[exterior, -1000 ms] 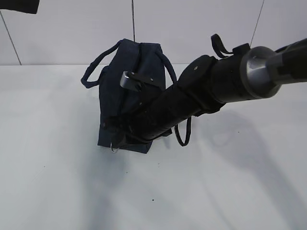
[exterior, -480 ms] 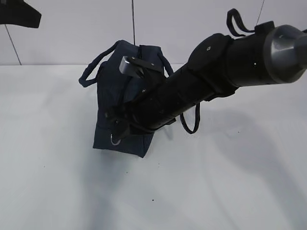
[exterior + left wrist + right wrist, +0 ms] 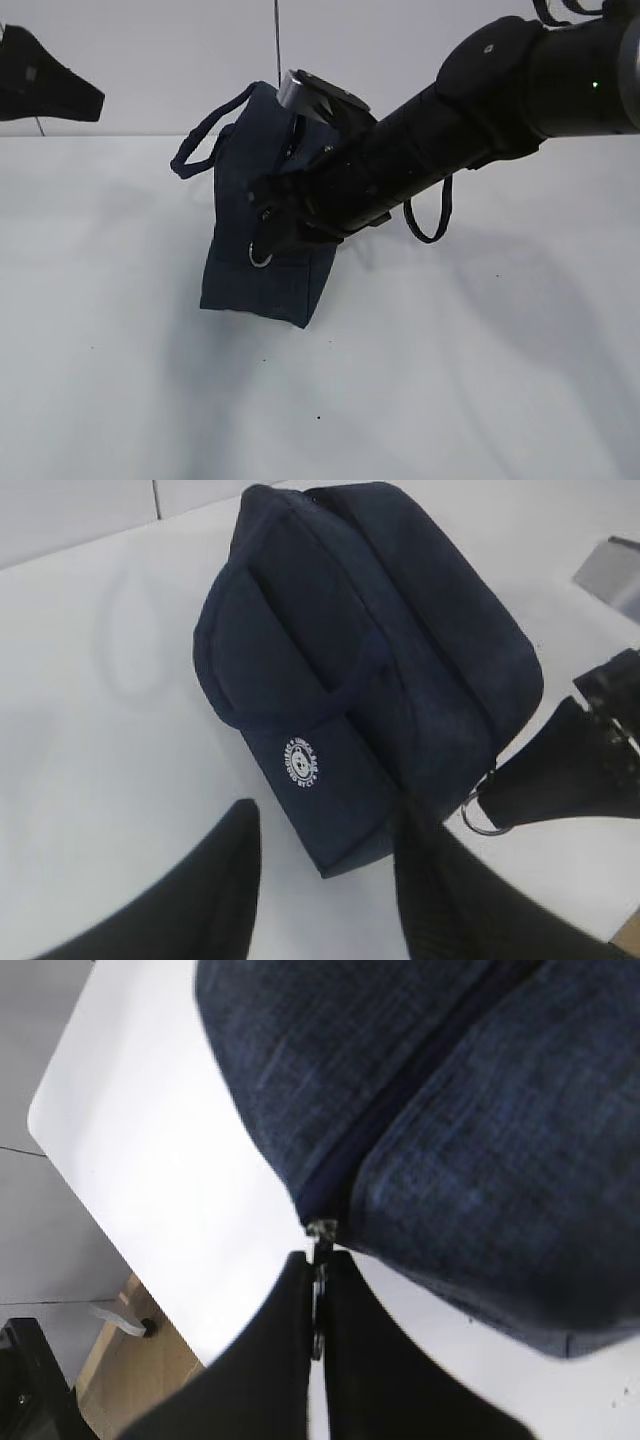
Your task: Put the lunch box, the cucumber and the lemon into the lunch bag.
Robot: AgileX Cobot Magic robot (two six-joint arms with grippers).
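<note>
The dark navy lunch bag (image 3: 250, 280) stands tilted on the white table, its zipper closed along the top (image 3: 400, 1090). My right gripper (image 3: 264, 228) reaches in from the upper right and is shut on the zipper's silver ring pull (image 3: 260, 257), pinched between the fingertips (image 3: 319, 1270). In the left wrist view the bag (image 3: 400, 650) shows its round white logo (image 3: 303, 762) and the ring (image 3: 483, 815). My left gripper (image 3: 325, 880) hovers open high up, off to the left of the bag, holding nothing. The lunch box, the cucumber and the lemon are out of view.
One bag handle (image 3: 200, 140) loops out to the left and a black cable hangs under my right arm. The left arm (image 3: 45, 90) shows at the top left. The table's rounded corner (image 3: 60, 1130) lies just beyond the bag, with floor below.
My right arm has risen and pulled the ring pull upward, tipping the bag's near end up. The left arm has come further into the exterior view at the top left.
</note>
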